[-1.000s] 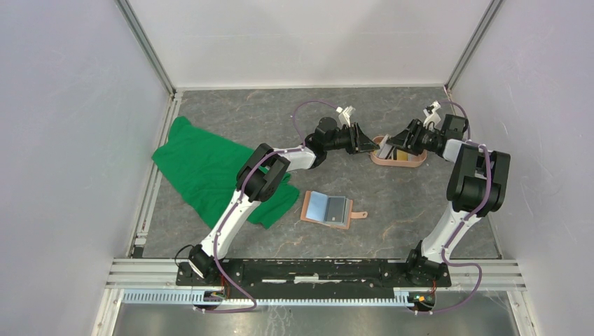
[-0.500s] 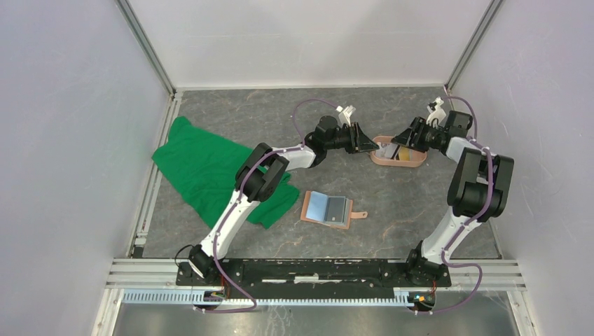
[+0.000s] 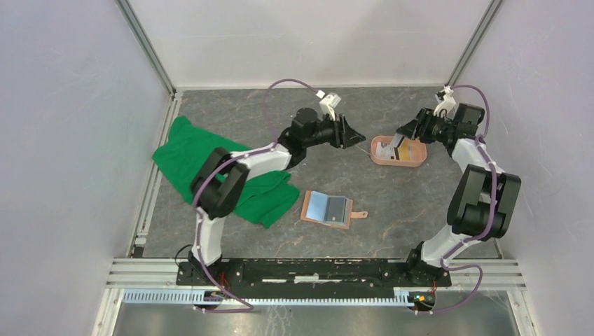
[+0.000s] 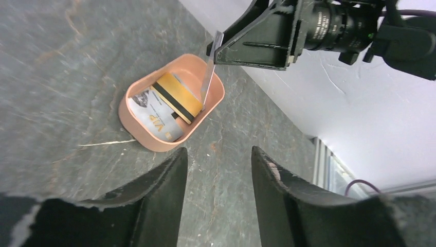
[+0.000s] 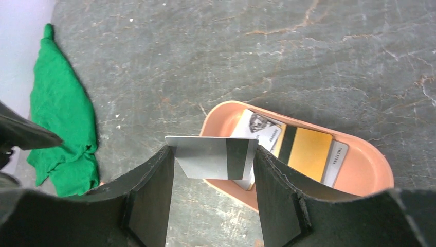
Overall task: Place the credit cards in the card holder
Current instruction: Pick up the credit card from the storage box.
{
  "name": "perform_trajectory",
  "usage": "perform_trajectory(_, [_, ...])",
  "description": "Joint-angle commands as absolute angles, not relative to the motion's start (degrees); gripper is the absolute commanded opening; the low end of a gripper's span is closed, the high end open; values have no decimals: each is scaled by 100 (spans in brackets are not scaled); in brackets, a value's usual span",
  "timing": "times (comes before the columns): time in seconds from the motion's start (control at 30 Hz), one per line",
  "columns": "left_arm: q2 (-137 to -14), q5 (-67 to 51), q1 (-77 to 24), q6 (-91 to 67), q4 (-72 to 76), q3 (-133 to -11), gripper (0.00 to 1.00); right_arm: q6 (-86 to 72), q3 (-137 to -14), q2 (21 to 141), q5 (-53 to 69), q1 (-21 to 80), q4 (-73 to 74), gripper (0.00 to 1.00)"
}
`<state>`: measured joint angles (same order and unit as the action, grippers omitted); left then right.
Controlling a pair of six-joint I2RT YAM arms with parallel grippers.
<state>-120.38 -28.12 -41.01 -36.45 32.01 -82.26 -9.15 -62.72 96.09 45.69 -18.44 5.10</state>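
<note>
My right tool [image 5: 213, 153] clasps a silver card [image 5: 205, 165] above the pink tray [image 5: 367, 172]; my left tool [image 4: 219, 155] gapes, empty. Next, I judge: carry it to the open card holder [image 3: 327, 208] and slot it into a pocket.

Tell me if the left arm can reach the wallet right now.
Probably yes: the wallet lies open with nothing over it, close to that arm, and the left gripper is open and empty.

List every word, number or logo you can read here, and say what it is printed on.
"VIP": gold letters on the white card in the pink tray.
Small print on the pale card under the gold card: too small to read.
No text shows on the silver card in the right gripper.
</note>
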Motion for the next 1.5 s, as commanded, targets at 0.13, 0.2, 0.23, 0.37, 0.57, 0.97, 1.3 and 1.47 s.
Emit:
perform_trajectory(0.13, [-9765,-1637,-4246,-2091,3589,-6394,79,-1056,-5723,8587,5302,-1840,312,54])
perform_trajectory(0.2, [-9515,-1619,-4218,-2237,3607,-6089,93,-1049,-5456,8386,5498,-1822,395,54])
perform_trajectory(0.23, [-9452,-1653,-4202,-2357,3614,-5964,98,-1014,-5312,8263,5598,-1822,444,54])
perform_trajectory(0.37, [-9486,-1955,-4096,-3019,3214,-5652,100,-814,-4945,7886,5888,-1778,845,54])
perform_trajectory(0.57, [-8902,-616,-4915,-2488,3212,-4943,100,-1145,-4190,7512,6263,-1657,522,55])
perform_trajectory(0.97, [-10176,390,-5893,-2730,3181,-5879,80,-2002,-3507,7719,6502,-1564,-825,55])
perform_trajectory(1.3, [-10917,878,-6091,-2538,2639,-6693,63,-2067,-3464,7807,6648,-1555,-928,56])
perform_trajectory(1.47, [-11128,845,-6089,-2523,2636,-6885,56,-2082,-3456,7827,6664,-1551,-930,56])
